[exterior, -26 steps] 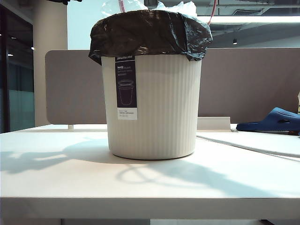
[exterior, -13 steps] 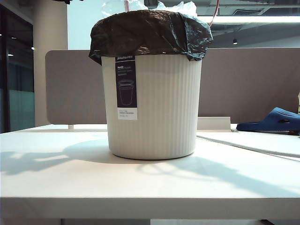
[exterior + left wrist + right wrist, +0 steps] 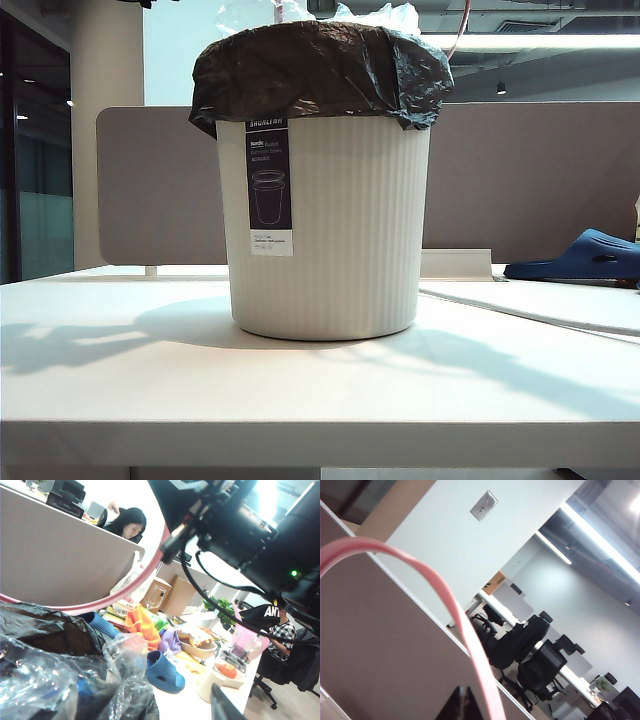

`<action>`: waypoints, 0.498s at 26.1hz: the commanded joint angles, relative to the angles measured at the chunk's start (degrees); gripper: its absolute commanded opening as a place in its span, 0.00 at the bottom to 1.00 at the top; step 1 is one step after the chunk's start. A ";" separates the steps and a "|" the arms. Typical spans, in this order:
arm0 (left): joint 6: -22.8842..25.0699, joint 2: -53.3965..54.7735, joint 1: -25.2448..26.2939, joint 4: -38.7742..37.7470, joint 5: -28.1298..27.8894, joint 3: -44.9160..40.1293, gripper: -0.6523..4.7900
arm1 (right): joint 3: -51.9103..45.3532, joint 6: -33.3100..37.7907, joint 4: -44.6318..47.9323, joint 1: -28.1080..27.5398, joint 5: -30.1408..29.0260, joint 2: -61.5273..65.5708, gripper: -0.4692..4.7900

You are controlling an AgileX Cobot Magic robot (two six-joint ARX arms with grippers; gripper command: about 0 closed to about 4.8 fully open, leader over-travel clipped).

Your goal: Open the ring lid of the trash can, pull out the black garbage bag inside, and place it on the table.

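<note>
- My right pincer (image 3: pixel 465 700) was clenched tight, its two dark fingertips pressed together. The ring lid (image 3: pixel 452 605), a thin dusty-pink hoop, arced up and away from just beside those tips. Whether the tips actually pinched its rim I could not tell, since the hoop left the picture right beside them.
- Behind the hoop from my right pincer stood the grey-brown partition panel (image 3: pixel 380 645), and far beyond it a row of black office chairs (image 3: pixel 530 655).
- My left pincer (image 3: pixel 220 707) stood released, jaws wide; only one dark finger showed, and nothing lay in it.
- Close below and in front of my left pincer lay the black garbage bag (image 3: pixel 45 630), glossy and crinkled, with clear plastic film (image 3: pixel 50 685) bunched on top of it. The pink hoop swept across above the bag, lifted clear of it, and passed by the other arm's dark wrist.
- Beyond the bag from my left pincer lay a blue slipper (image 3: pixel 162 672) among the desk clutter.
- In the exterior view neither pincer showed. The trash can (image 3: pixel 330 230) stood upright in the middle of the table (image 3: pixel 320 400), the bag's edge folded down over its rim, and a sliver of the pink hoop rose above it.
</note>
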 commanded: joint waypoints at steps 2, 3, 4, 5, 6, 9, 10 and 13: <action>-0.11 -0.22 -0.04 0.39 1.79 0.31 0.75 | 3.21 0.31 0.26 -0.96 -0.50 1.53 0.09; -0.11 -0.22 -0.04 0.35 1.92 0.31 0.75 | 3.91 0.31 0.15 -1.07 -0.61 2.10 0.09; -0.11 -0.22 -0.04 0.17 2.16 0.31 0.75 | 4.48 0.31 0.07 -1.09 -0.59 2.47 0.09; -0.09 -0.22 -0.04 0.11 2.19 0.31 0.75 | 4.96 0.28 0.11 -1.25 -0.59 2.86 0.09; -0.09 -0.22 -0.04 0.07 2.38 0.31 0.75 | 5.42 0.33 0.11 -1.75 -0.59 3.17 0.09; -0.07 -0.22 -0.04 -0.04 2.62 0.31 0.75 | 6.56 0.33 0.09 -2.82 -0.81 4.20 0.09; -0.07 -0.22 -0.04 -0.04 2.78 0.31 0.75 | 6.78 0.33 0.11 -3.19 -0.81 4.52 0.09; -0.02 -0.22 -0.04 -0.04 2.97 0.31 0.75 | 6.84 0.35 0.13 -4.44 -0.81 4.81 0.09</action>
